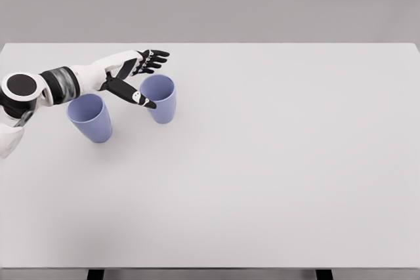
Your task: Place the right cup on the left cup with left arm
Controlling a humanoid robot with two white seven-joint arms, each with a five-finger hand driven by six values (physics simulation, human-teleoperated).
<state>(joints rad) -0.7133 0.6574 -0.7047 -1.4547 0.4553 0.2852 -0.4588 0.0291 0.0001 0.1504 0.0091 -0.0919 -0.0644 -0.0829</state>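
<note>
Two light blue cups stand upright on the white table point(262, 162). The left cup point(90, 117) is at the far left. The right cup point(160, 98) stands a short way to its right and slightly farther back. My left hand point(146, 78) comes in from the left and hovers just left of the right cup's rim. Its fingers are spread: the four fingers point(155, 57) reach above and behind the rim, the thumb point(139, 98) points across the near side. Nothing is grasped.
The table's far edge runs across the top, its front edge along the bottom. A plain grey wall stands behind it.
</note>
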